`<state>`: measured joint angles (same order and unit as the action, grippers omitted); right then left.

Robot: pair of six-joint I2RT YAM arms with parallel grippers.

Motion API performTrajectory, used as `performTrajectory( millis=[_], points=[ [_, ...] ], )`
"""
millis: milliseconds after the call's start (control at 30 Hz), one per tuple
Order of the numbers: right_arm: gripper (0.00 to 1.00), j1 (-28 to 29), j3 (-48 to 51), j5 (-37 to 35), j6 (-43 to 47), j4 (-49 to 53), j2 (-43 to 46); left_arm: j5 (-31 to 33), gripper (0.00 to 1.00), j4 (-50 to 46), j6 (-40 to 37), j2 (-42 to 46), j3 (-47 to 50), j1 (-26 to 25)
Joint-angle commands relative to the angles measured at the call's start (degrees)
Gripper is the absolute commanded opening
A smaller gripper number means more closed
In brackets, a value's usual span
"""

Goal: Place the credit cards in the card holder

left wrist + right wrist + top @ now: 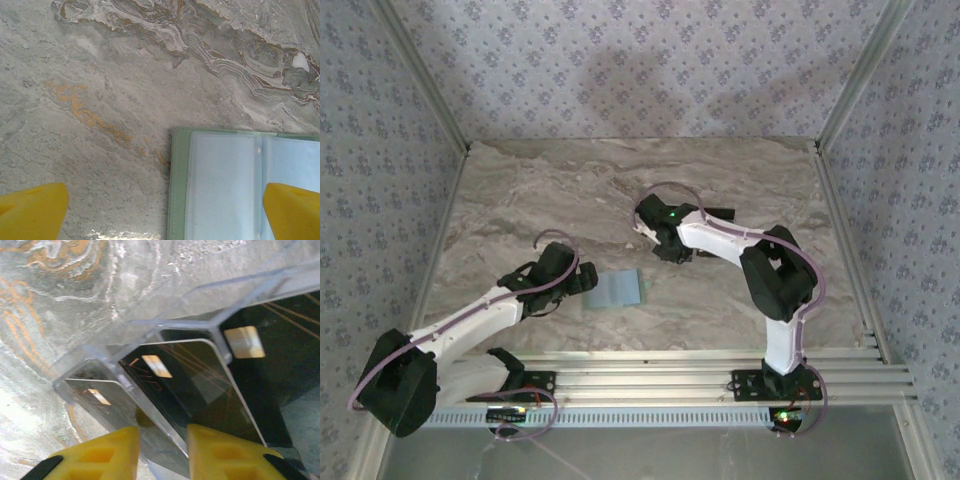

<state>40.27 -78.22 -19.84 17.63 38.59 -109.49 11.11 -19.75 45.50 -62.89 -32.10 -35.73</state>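
The credit cards [195, 385] stand tilted in the slots of a clear plastic rack [165, 325] on the marble counter [720, 180]. They are dark, with pale chips and thin orange lines. The right hand [162, 452] is at the rack, its two yellow fingers [107, 455] narrowed to a slim gap around the lower edge of the middle card and a clear divider. I cannot tell whether they are actually grasping the card or just flanking it.

The card holder [617, 289] lies flat and opened near the middle of the counter, apart from the rack. Its sage-green border frames clear sleeves [225, 185]. The left hand [165, 202] hangs over the holder's edge with its fingers spread wide and holding nothing. One finger is above the sleeves, the other above bare counter.
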Motion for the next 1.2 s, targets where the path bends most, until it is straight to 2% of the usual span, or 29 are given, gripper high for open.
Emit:
performTrajectory(
  millis=[0,533,933,1167],
  points=[
    [0.28,-0.50,0.43,3.35,-0.06,1.60,1.03,-0.46,1.00,0.19,-0.70,0.05,-0.70,0.32],
    [0.08,-1.42,-1.76,5.62,-0.49,4.03,0.86,-0.11,1.00,0.49,-0.86,-0.21,-0.70,0.35],
    [0.00,-0.61,-4.11,6.01,1.08,5.79,2.53,-0.54,1.00,0.64,-1.43,-0.72,-1.17,0.33],
    [0.00,0.32,-5.63,5.95,2.80,6.94,3.52,-0.57,1.00,0.68,-1.73,-0.74,-1.35,0.39]
  ],
)
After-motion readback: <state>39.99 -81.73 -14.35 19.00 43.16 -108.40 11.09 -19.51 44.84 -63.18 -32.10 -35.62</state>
